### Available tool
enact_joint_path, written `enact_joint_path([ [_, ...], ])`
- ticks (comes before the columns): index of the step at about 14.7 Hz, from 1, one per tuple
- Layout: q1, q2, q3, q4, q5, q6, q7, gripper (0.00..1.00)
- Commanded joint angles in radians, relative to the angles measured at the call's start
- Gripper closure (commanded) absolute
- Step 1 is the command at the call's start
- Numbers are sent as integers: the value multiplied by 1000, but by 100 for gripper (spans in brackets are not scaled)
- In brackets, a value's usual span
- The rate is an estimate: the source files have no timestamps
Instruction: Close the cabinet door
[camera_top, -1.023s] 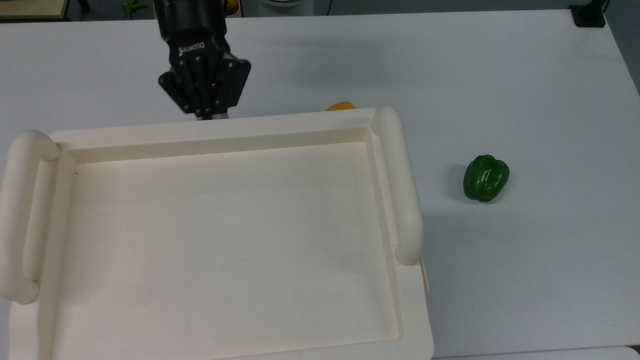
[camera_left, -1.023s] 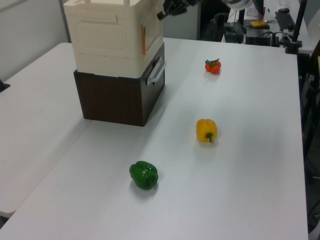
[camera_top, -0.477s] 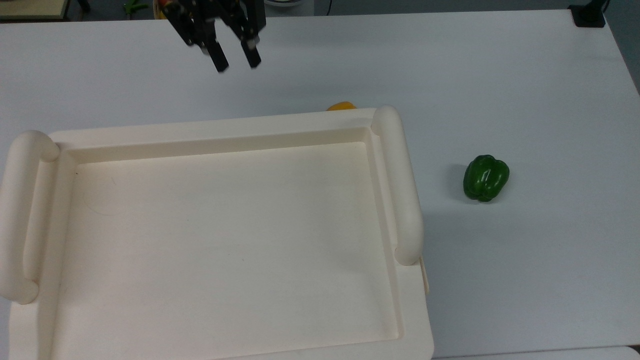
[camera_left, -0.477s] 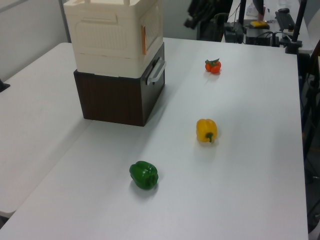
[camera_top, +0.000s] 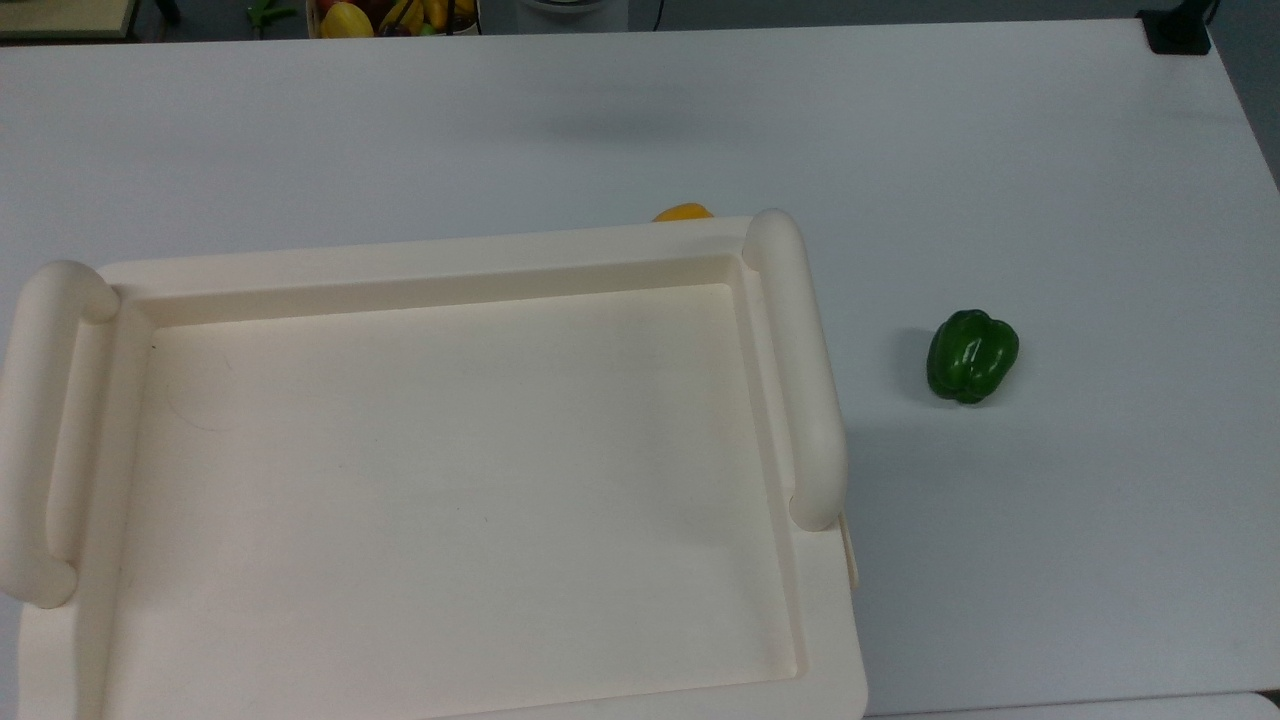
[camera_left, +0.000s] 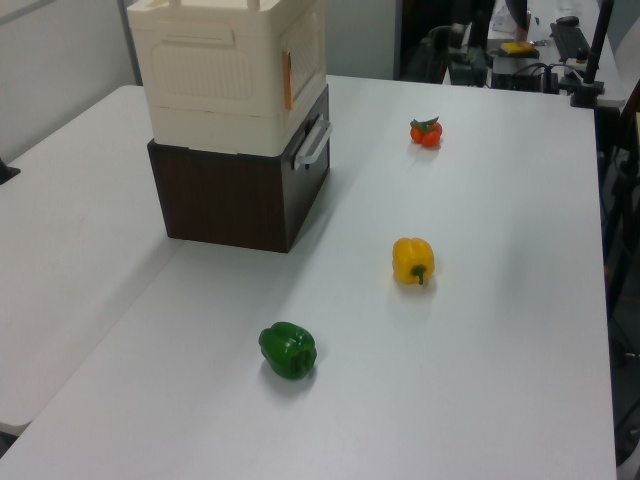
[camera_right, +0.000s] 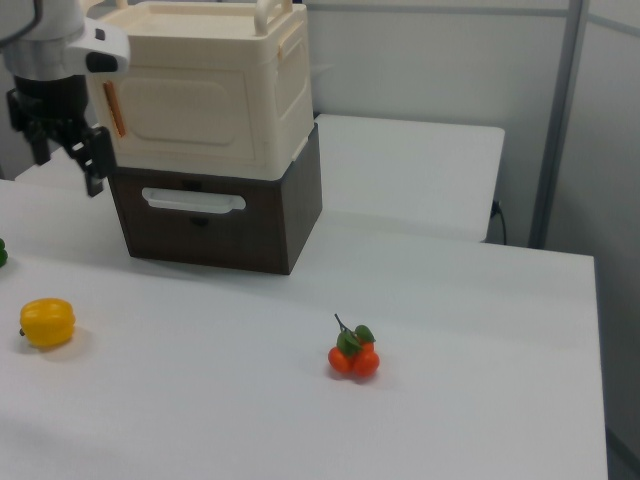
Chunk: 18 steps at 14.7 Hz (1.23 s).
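One cream-white cabinet (camera_right: 290, 100) stands on a dark brown drawer unit (camera_right: 215, 225) on the white table (camera_right: 470, 300). In the top view the cabinet (camera_top: 400, 265) shows its top: a recessed rectangular tray with a thick rounded bar on each short side.

In the right view the cabinet door (camera_right: 185, 120) is the front face. It is a flat cream panel with a raised rounded-rectangle outline, and a narrow orange strip runs down its edge on the right view's left. The panel lies flush with the cabinet front, with no gap visible. In the left view the door (camera_left: 308, 55) is seen at a steep angle on the side facing the left view's right. The orange strip is at its near edge, and it also sits flat against the box. Below it the drawer unit (camera_left: 225, 200) carries a pale bar handle (camera_left: 312, 143).

The gripper (camera_right: 68, 165) hangs at the right view's left of the door, near the orange strip. Its two black fingers are spread apart and nothing is between them.

A yellow pepper (camera_right: 47, 322), a green pepper (camera_left: 288, 350) and a small cluster of red tomatoes (camera_right: 353, 357) lie on the table, well apart from each other.
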Motion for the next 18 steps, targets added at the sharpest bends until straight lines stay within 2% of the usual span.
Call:
enact_joint_path([
  [1,3,-7,-2,34,-43,-128,9,0],
  [2,-5,1,4,61,-46,-134,18,0],
  [4,-11,8,41,80,-55,-168,122,0],
  [7,-19,19,174,74,-149,-160,225,0],
  [9,-19,38,211,66,-170,-142,239,0],
  [12,-17,41,216,11,-198,-24,215,0],
  [14,-16,68,211,-3,-215,24,123,0],
  [16,-17,82,191,-3,-223,79,37,0],
  [18,-13,82,139,-3,-221,126,3,0],
])
